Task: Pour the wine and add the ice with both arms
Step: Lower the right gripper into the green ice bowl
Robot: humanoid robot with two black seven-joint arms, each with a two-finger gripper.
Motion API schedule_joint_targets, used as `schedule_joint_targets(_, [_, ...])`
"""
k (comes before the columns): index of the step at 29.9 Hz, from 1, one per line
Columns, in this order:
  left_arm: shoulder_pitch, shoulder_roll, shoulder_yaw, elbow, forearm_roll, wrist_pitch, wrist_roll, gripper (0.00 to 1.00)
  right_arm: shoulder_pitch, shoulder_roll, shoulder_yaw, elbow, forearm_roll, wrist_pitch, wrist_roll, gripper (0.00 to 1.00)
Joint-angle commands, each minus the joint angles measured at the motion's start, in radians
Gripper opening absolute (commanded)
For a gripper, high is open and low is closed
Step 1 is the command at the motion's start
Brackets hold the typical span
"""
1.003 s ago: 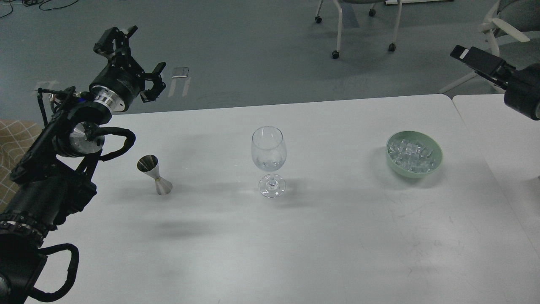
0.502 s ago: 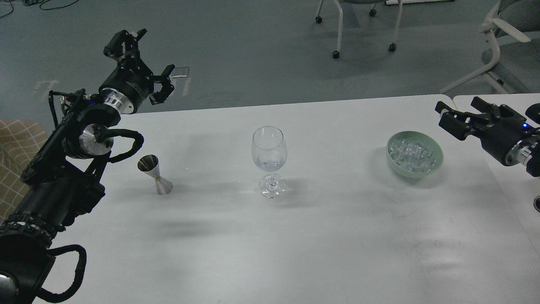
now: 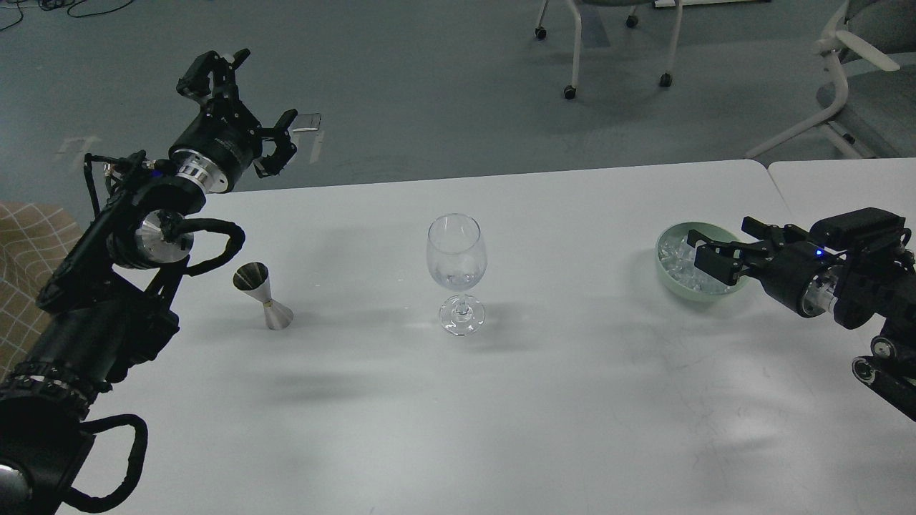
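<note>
A clear wine glass (image 3: 456, 272) stands upright in the middle of the white table (image 3: 501, 400). A steel jigger (image 3: 262, 295) stands to its left. A pale green bowl (image 3: 671, 282) at the right holds a heap of clear ice (image 3: 676, 255) cubes. My left gripper (image 3: 247, 100) is open and empty, raised above the table's far left edge, well behind the jigger. My right gripper (image 3: 715, 250) is open and empty, low over the bowl's right half, and it hides part of the ice.
Office chairs (image 3: 615, 43) stand on the grey floor beyond the table. A second white table (image 3: 837, 182) abuts at the right. A checked tan cloth (image 3: 28, 243) shows at the left edge.
My right arm has swung down and left from high at the right edge to low over the ice bowl. My left gripper shifted slightly right early on and now holds still.
</note>
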Motion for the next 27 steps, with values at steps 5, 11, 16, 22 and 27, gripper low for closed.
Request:
schedule_joint_targets(5, [0.001,0.000,0.000,0.000,0.000,0.000,-0.001,0.98,0.026,-0.001,-0.002,-0.009,0.000,0.097,-0.009,0.71])
schedule_joint_targets(11, [0.001,0.000,0.000,0.000,0.000,0.000,-0.001,0.98,0.042,0.004,-0.003,-0.015,0.000,0.151,-0.009,0.70])
schedule_joint_targets(16, [0.001,0.000,0.000,0.000,0.000,0.000,-0.001,0.98,0.069,0.007,-0.009,-0.041,-0.002,0.165,-0.009,0.71])
schedule_joint_targets(22, [0.001,0.000,0.000,0.000,0.000,0.000,-0.001,0.98,0.126,0.007,-0.084,-0.057,-0.002,0.169,-0.009,0.70])
schedule_joint_targets(27, [0.001,0.003,0.000,0.000,0.000,0.000,-0.001,0.98,0.135,0.007,-0.089,-0.055,-0.002,0.217,-0.004,0.71])
